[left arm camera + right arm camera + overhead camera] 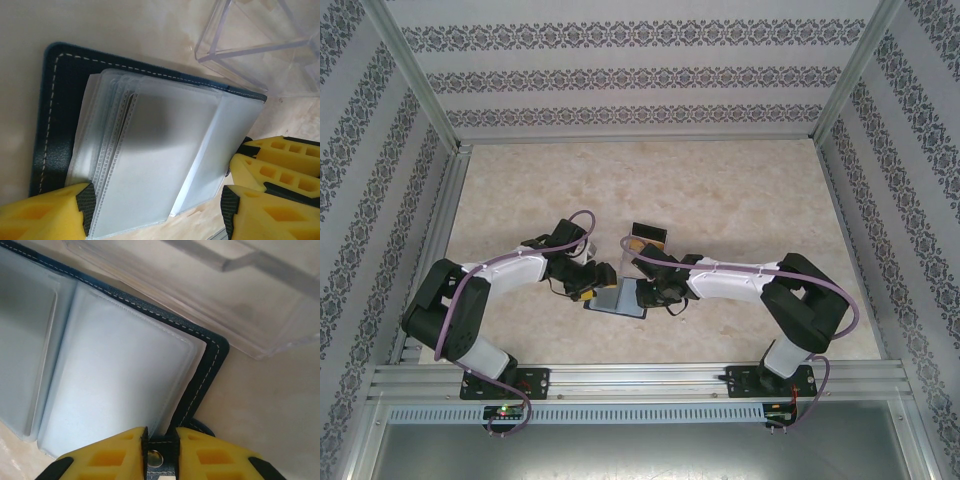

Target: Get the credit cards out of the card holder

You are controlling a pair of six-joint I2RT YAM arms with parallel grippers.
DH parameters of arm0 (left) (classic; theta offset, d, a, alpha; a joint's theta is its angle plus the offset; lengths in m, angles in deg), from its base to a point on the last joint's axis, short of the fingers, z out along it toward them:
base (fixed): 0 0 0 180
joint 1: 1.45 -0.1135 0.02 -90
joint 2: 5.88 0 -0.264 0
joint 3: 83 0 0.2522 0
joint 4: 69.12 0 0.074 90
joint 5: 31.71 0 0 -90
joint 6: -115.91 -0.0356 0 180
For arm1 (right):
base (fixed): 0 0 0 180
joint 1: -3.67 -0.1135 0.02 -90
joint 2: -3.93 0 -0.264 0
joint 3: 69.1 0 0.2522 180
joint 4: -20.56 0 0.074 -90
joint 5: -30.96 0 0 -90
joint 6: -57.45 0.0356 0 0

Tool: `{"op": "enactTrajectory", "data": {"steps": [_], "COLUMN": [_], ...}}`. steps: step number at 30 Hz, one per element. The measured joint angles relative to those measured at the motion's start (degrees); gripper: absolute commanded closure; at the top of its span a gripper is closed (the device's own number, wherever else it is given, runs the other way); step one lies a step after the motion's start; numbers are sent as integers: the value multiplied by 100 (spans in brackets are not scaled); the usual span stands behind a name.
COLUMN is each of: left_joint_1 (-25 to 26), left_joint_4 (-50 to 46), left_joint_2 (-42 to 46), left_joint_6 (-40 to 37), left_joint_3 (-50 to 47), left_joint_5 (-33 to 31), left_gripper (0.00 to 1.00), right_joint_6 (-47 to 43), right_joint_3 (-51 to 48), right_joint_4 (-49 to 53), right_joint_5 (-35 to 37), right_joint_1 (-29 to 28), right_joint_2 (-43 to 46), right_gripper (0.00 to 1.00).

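Observation:
The card holder (pixel 617 298) lies open on the table, a dark navy wallet (pixel 60 100) with white stitching and frosted plastic sleeves (pixel 165 150) fanned across its inside. My left gripper (pixel 158 210) stands open, its jaws wide on either side of the sleeves' near edge. One of its pads (pixel 86 207) touches the sleeve stack and the other stays clear. My right gripper (pixel 159 450) is shut on the card holder's side tab (pixel 159 457), around its metal snap. The credit cards are hidden; nothing shows through the sleeves.
A clear acrylic stand (pixel 648 240) sits just behind the wallet, its base (pixel 260 45) close to the wallet's far edge (pixel 210 285); something dark rests in it. The right gripper's yellow fingers (pixel 280 160) crowd the wallet's right side. Metal frame rails edge the table.

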Motion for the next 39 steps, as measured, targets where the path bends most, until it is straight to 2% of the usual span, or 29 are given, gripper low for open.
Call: {"op": "enactTrajectory", "data": {"steps": [8,14,18,23,35,39], "left_joint_1": [74,151,201,278,490,431], "left_joint_4": [105,330,437,507,538,457], "left_joint_2": [-39,-37,-33,-17,44,339], "left_joint_6": [-20,-17,-46,-63,-85,-85], "left_joint_3": [0,0,-9,-11,-9,-9], "left_joint_5": [70,291,387,431,424,203], "left_gripper": [31,23,13,11,17,19], "right_joint_6": [2,9,26,105,472,511], "right_joint_3": [26,26,24,-70,-817,-844], "right_joint_4": [15,-28,-44,-160,-446,-713], "right_joint_5": [7,-2,-4,-7,380,404], "right_joint_1": [-9,-11,-11,-11,7,7], "right_joint_2": [-35,-46,-46,31,1340,1587], "right_gripper": [76,75,74,70,68,72]}}
